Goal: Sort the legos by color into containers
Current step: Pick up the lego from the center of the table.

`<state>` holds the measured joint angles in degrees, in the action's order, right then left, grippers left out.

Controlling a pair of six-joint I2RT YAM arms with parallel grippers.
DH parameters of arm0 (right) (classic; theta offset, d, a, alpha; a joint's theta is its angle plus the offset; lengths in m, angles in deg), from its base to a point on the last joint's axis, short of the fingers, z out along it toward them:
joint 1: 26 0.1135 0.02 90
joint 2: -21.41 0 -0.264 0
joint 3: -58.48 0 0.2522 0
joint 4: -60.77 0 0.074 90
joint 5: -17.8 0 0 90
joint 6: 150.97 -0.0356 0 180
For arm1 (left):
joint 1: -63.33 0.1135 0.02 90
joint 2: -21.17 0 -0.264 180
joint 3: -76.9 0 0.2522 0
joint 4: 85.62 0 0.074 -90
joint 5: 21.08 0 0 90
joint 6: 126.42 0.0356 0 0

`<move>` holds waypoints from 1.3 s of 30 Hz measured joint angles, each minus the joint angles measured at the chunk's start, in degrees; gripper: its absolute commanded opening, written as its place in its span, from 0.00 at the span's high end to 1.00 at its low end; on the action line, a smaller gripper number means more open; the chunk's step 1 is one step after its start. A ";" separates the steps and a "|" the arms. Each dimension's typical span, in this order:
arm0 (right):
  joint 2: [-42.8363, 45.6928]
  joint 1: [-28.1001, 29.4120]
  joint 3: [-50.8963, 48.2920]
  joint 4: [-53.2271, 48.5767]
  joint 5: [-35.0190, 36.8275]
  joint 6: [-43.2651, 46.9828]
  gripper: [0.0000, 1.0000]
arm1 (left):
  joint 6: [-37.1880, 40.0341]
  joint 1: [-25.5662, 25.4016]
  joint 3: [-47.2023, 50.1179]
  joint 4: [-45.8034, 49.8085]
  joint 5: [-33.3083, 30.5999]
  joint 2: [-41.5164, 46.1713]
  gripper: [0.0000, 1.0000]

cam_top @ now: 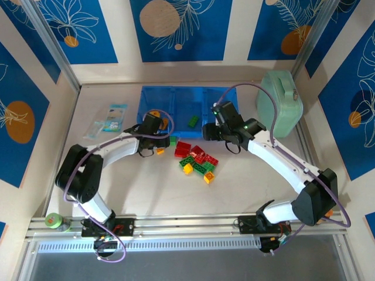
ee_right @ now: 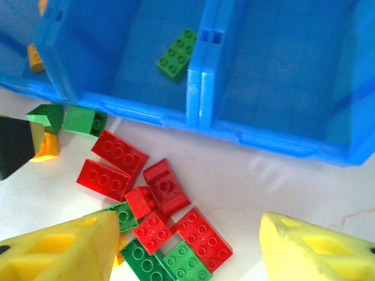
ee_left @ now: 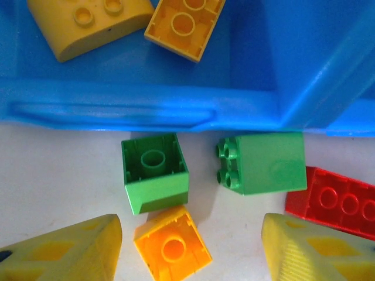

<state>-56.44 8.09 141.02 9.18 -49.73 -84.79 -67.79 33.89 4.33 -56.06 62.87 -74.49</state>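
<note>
The table point(cam_top: 146, 193) takes up the middle of the overhead view. The blue tray point(cam_top: 176, 99) of three joined bins lies along its upper edge, with a mint-green case point(cam_top: 280, 102) at its right end.

The left gripper point(ee_left: 190, 227) sits at the bottom of its wrist view. Its yellow fingers point(ee_left: 76, 249) are spread wide and hold nothing, and an orange brick point(ee_left: 173, 246) lies loose on the table between them. The right gripper point(ee_right: 188, 225) is also spread wide and empty, above the loose pile point(cam_top: 196, 159) of red, green and yellow bricks below the tray.

Two green bricks point(ee_left: 155, 172) point(ee_left: 266, 163) lie just outside the tray wall. A red brick point(ee_left: 337, 202) is at the right edge of that view. At the top left, one bin holds a curved yellow piece point(ee_left: 88, 23) and a yellow brick point(ee_left: 184, 23). The middle bin holds one green brick point(ee_right: 177, 54).
</note>
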 measured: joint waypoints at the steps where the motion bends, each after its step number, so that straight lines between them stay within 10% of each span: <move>1: 0.26 -0.22 -0.55 0.11 0.00 -0.09 0.36 | 0.02 0.13 -0.48 0.07 -0.13 -0.59 0.38; 28: 6.51 -4.13 -10.51 2.80 -3.43 -2.80 0.38 | 0.44 1.46 -4.22 1.36 -2.12 -8.92 0.65; 39: 7.98 -4.72 -13.05 3.98 -3.91 -3.50 0.39 | 0.20 -0.68 -0.35 3.56 -5.09 0.39 0.67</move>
<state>-48.46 3.37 127.97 13.16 -53.64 -88.28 -67.60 33.22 3.98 -52.50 57.78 -74.09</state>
